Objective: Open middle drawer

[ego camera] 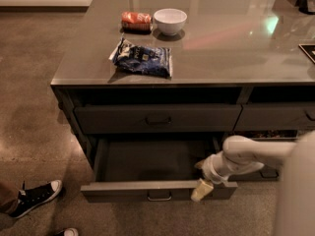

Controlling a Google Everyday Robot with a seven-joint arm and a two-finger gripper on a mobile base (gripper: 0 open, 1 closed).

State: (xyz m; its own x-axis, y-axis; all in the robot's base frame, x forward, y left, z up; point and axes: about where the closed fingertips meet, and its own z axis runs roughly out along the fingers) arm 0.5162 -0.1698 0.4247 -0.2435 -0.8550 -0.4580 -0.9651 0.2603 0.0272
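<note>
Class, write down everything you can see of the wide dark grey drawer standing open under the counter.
The wide dark grey drawer stands drawn well out, just below a closed taller-fronted drawer. Its front is low and flat, with a small rectangular pull at the centre. Behind the front lies a broad shallow tray with thin side walls, matt and dark, sitting level. The robot's cream-tipped gripper rests against the front's top edge, to the right of the pull.
</note>
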